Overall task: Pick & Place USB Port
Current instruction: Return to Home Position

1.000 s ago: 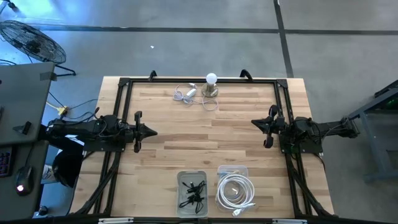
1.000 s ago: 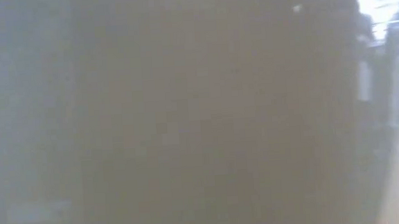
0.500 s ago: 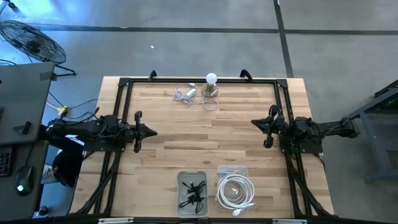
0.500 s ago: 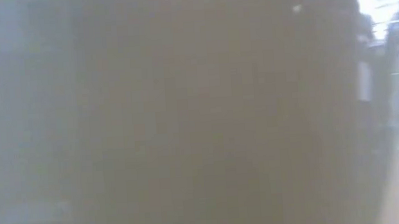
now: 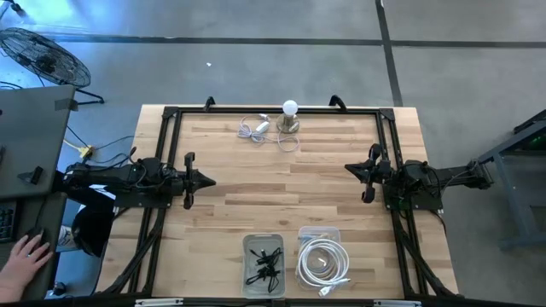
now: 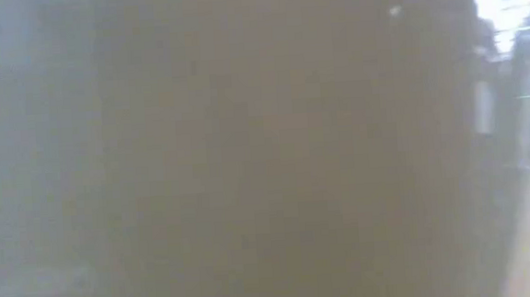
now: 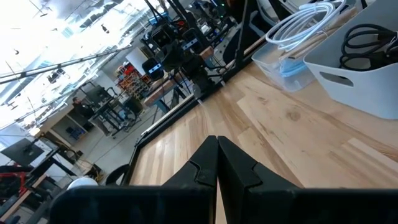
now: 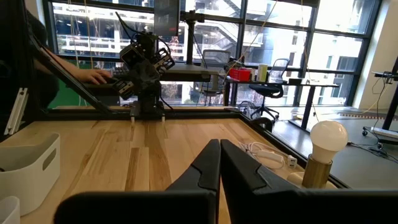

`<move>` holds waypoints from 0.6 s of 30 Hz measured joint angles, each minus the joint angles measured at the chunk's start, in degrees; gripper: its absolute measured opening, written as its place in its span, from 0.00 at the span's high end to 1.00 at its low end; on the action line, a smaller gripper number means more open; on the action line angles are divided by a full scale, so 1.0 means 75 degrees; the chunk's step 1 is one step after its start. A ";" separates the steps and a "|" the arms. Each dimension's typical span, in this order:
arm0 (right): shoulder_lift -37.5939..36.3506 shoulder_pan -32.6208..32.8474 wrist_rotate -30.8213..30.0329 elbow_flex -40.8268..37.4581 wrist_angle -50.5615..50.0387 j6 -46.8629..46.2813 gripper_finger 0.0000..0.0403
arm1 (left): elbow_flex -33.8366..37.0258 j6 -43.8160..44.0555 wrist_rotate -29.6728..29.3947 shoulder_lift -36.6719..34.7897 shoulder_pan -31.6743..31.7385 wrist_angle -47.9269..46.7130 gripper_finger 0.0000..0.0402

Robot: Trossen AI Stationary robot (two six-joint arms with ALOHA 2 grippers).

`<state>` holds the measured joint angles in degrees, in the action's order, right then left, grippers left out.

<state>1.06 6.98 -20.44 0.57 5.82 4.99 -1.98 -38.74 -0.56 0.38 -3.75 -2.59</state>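
Observation:
A white bulb on a brass base (image 5: 291, 117) stands at the table's far edge, with a white cable and plug (image 5: 253, 129) lying beside it; both show in the right wrist view as the bulb (image 8: 323, 152) and cable (image 8: 267, 154). Near the near edge, a grey bin of black cables (image 5: 264, 264) and a clear bin holding a coiled white cable (image 5: 322, 260) rest on the table. My left gripper (image 5: 209, 180) hovers shut over the table's left side. My right gripper (image 5: 349, 169) hovers shut over the right side. Neither touches anything.
A black frame (image 5: 273, 111) runs round the tabletop. The low view is blocked by a blurred brown surface. A person's hand (image 5: 24, 256) rests on a side desk left of the table. Bare wood (image 5: 281, 183) lies between the two grippers.
Both arms have kept still. A person's hand has come into view at the side desk left of the table.

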 joint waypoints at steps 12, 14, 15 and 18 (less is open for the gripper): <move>0.0000 0.0002 -0.0001 -0.0001 0.0000 0.0000 0.99 | 0.0000 0.0000 -0.0003 0.0000 0.0000 0.0000 1.00; 0.0000 0.0002 0.0000 0.0000 0.0000 -0.0003 0.99 | 0.0000 0.0000 -0.0003 0.0000 0.0000 0.0000 1.00; 0.0000 0.0003 0.0000 -0.0001 0.0000 -0.0001 1.00 | 0.0000 0.0000 -0.0003 0.0000 0.0000 0.0000 1.00; 0.0000 0.0001 0.0001 -0.0001 0.0000 0.0000 1.00 | 0.0000 0.0001 -0.0004 0.0000 0.0000 0.0000 1.00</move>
<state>1.06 6.99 -20.43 0.56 5.82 4.99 -1.98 -38.74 -0.59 0.38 -3.75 -2.59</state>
